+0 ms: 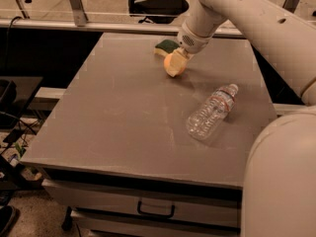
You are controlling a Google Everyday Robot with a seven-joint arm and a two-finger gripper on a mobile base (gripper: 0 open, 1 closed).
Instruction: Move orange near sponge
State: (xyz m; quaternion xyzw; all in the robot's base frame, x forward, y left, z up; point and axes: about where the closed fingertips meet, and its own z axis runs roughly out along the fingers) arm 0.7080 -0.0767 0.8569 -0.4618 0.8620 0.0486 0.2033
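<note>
Orange in the jaws, sponge right behind it

The jaws are over the far middle of the table (123, 132), opening around the orange (173, 67), low, maybe touching down, can't tell. The sponge (167, 46) lies just beyond the fruit toward the far edge, very near. By my read only finishing the release remains. The bottle (212, 112) lies well apart

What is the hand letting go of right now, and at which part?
The hand appears to be letting go of the orange at its upper side, right beside the sponge; the exact contact points are hidden.
</note>
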